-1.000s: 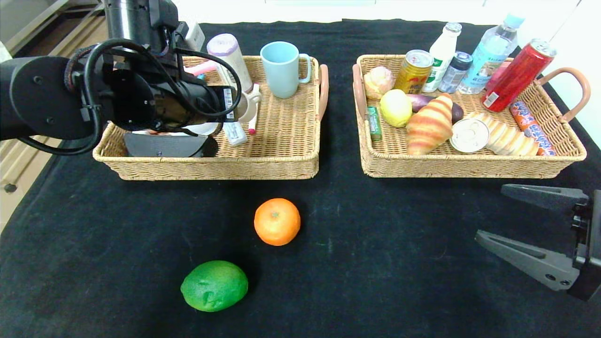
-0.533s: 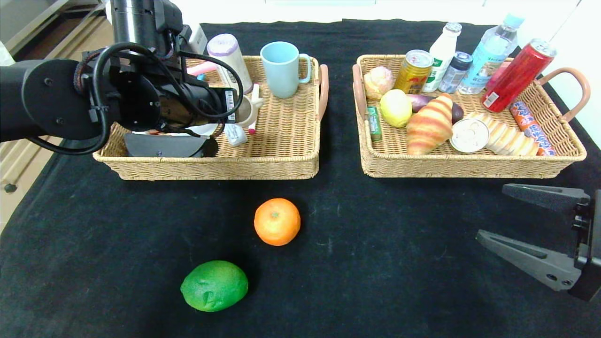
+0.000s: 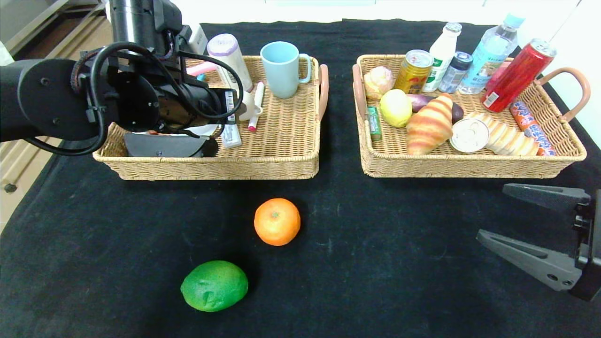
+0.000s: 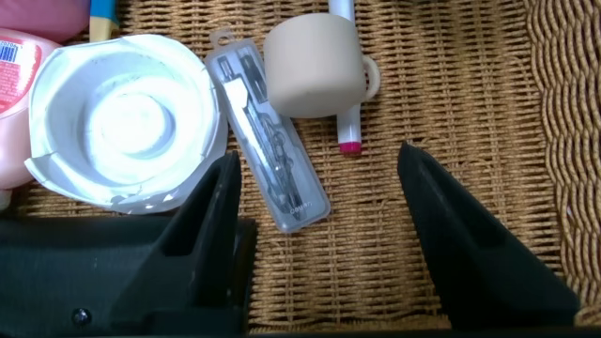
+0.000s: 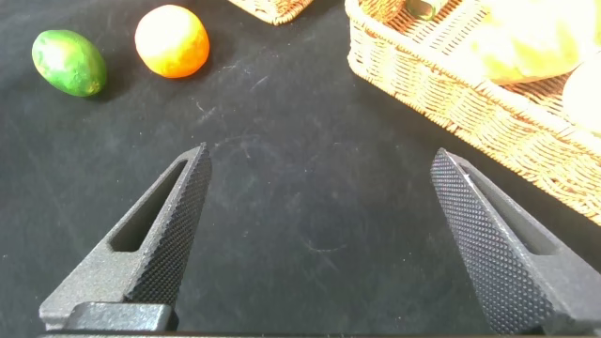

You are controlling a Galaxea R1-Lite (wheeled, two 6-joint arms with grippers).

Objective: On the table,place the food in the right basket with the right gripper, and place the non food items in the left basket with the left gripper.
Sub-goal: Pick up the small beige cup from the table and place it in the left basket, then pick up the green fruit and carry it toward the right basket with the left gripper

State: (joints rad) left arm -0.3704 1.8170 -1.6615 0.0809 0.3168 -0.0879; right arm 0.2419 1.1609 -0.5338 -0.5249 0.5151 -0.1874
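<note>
An orange (image 3: 277, 221) and a green fruit (image 3: 214, 285) lie on the black cloth in front of the baskets; the right wrist view also shows the orange (image 5: 171, 40) and the green fruit (image 5: 69, 62). My left arm (image 3: 141, 98) hangs over the left basket (image 3: 216, 166). Its gripper (image 4: 317, 160) is open above the wicker floor. A clear plastic case (image 4: 268, 141) lies flat by one finger, free of both. My right gripper (image 3: 492, 211) is open and empty low at the table's right, its fingers spread over bare cloth (image 5: 321, 155).
The left basket holds a blue mug (image 3: 281, 68), a white bowl (image 4: 122, 117), a beige cup (image 4: 315, 68) and a marker (image 3: 256, 105). The right basket (image 3: 469, 166) is crowded with bread, fruit, cans and bottles. Black cloth separates the baskets.
My left gripper has opened and the beige cup has dropped out of it into the left basket. The right arm and the two fruits have not moved.
</note>
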